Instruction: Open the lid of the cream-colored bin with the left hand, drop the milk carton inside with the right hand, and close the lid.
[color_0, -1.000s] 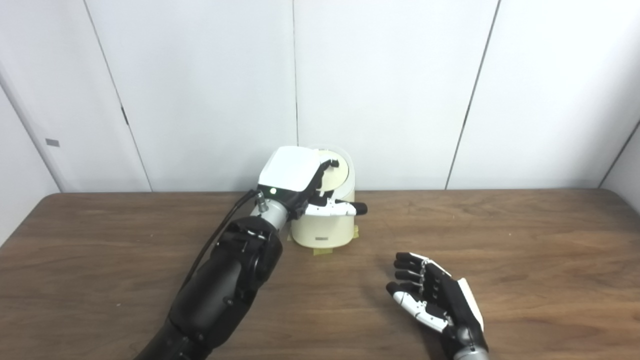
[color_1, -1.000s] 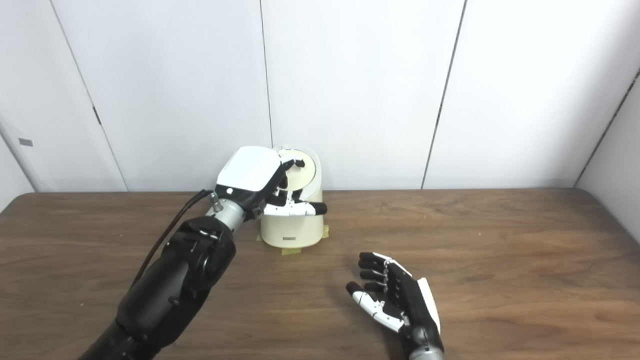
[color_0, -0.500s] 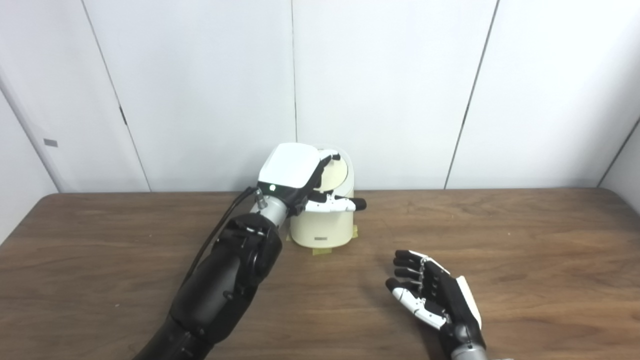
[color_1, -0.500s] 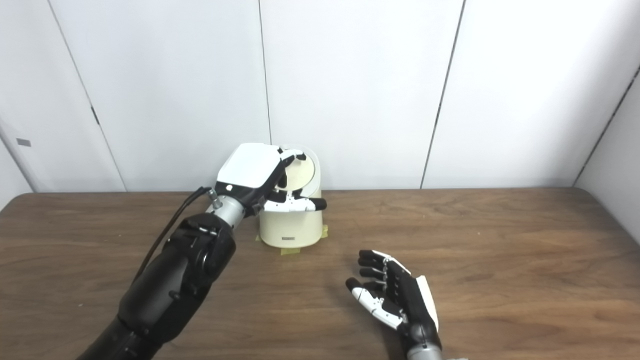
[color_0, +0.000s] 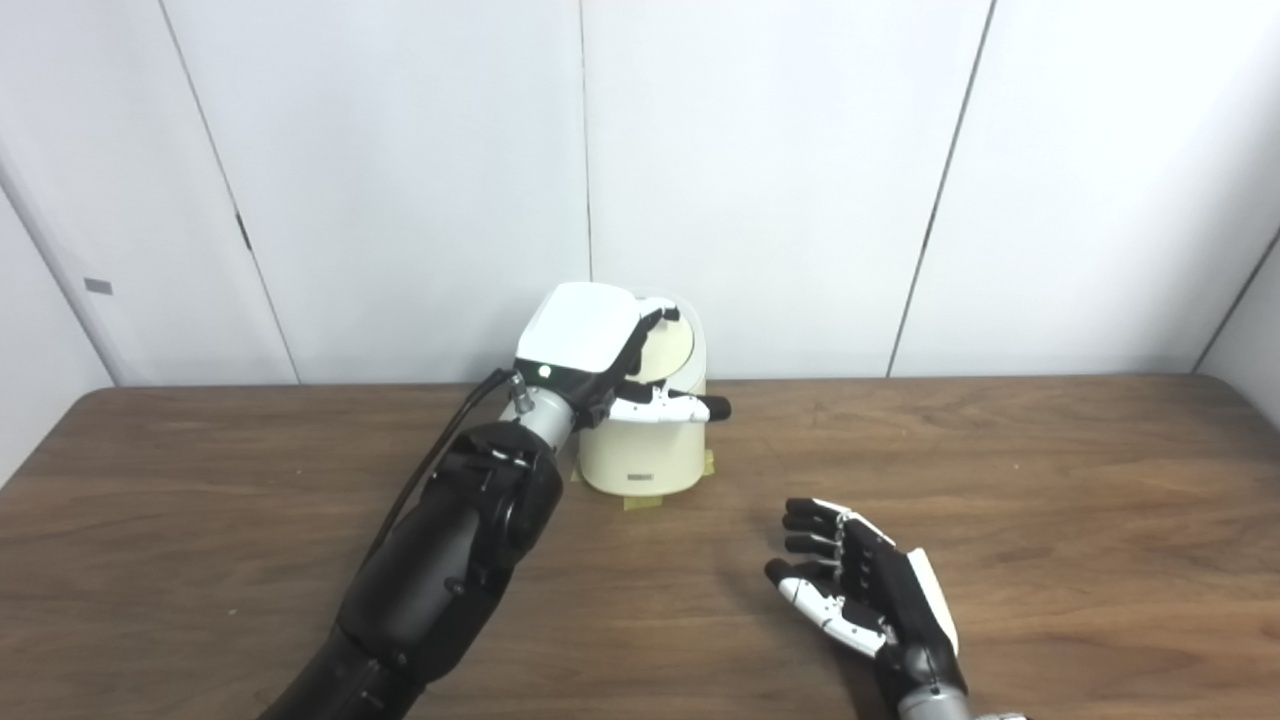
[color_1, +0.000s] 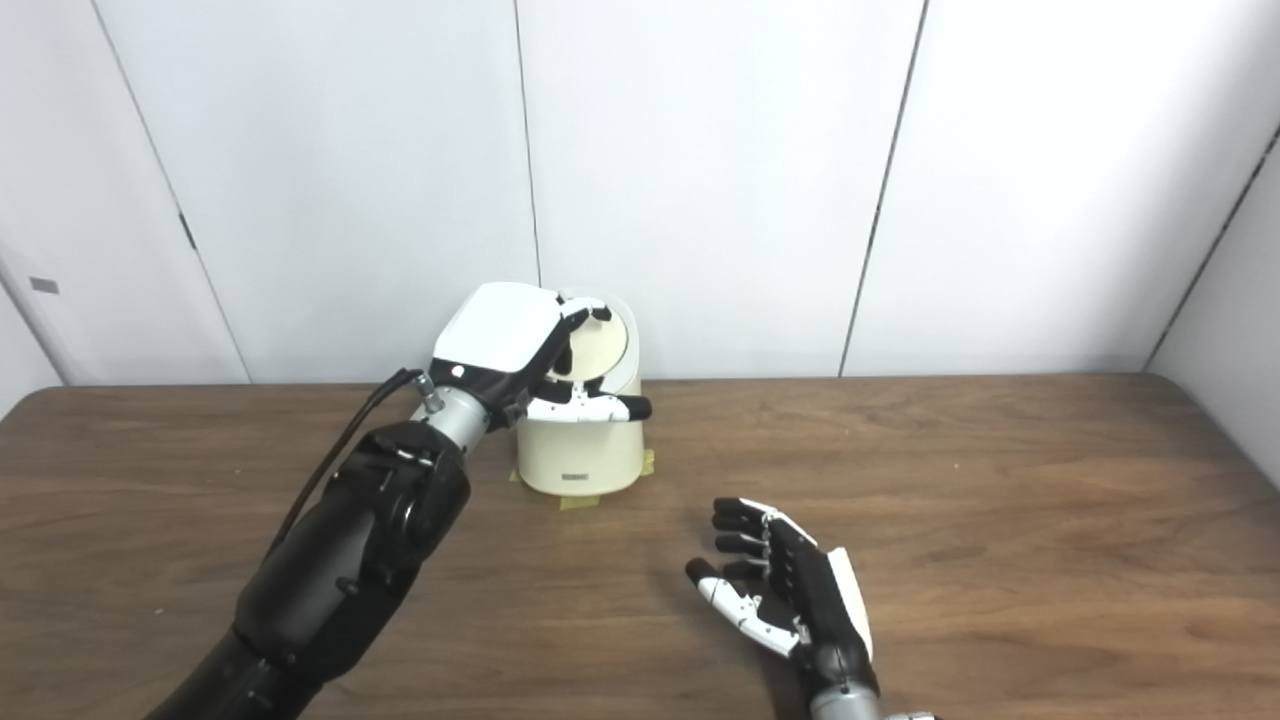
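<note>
The cream-colored bin (color_0: 645, 455) stands at the back middle of the table, close to the wall. Its round lid (color_0: 670, 350) is closed. My left hand (color_0: 590, 345) is at the bin's top: its fingers (color_0: 655, 322) reach over the closed lid and its thumb stretches across the front of the rim. My right hand (color_0: 865, 590) hovers low over the table in front and to the right of the bin, open and empty, palm turned left. No milk carton shows in either view; the inside of the bin is hidden.
The bin is fixed with yellow tape (color_0: 637, 501) to the brown wooden table (color_0: 1050, 480). White wall panels (color_0: 780, 180) rise straight behind the bin. A black cable (color_0: 440, 460) runs along my left forearm.
The whole picture has shifted slightly left, so the camera moved. My left hand stays at the closed lid. My right hand has hardly moved and stays open.
</note>
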